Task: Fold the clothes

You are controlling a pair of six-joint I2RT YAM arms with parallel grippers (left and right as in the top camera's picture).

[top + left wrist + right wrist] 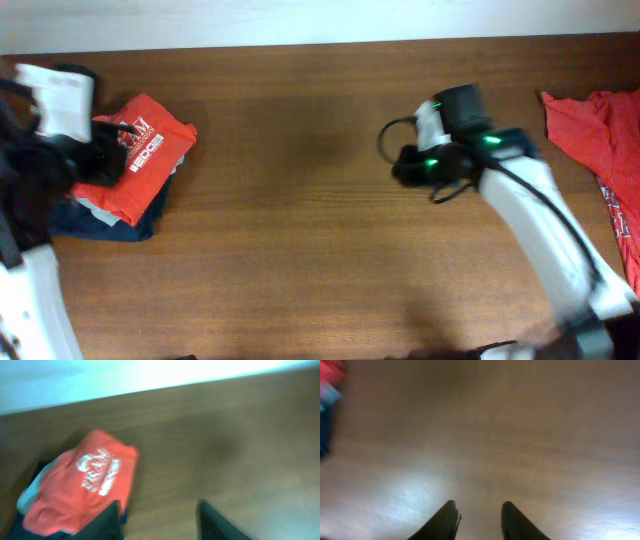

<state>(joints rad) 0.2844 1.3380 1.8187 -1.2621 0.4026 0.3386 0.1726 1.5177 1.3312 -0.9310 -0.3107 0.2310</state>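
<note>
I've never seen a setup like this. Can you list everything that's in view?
folded shirt: one, orange-red with white print, on top of the pile at the table's left end
dark clothes: count unclear, navy, under the folded shirt
loose shirt: at least one, red, table's right edge
table: one, brown wood
left arm: one, white and black, at the pile, jaws open, empty
right arm: one, white and black, green lights, right of centre, jaws open, empty
</note>
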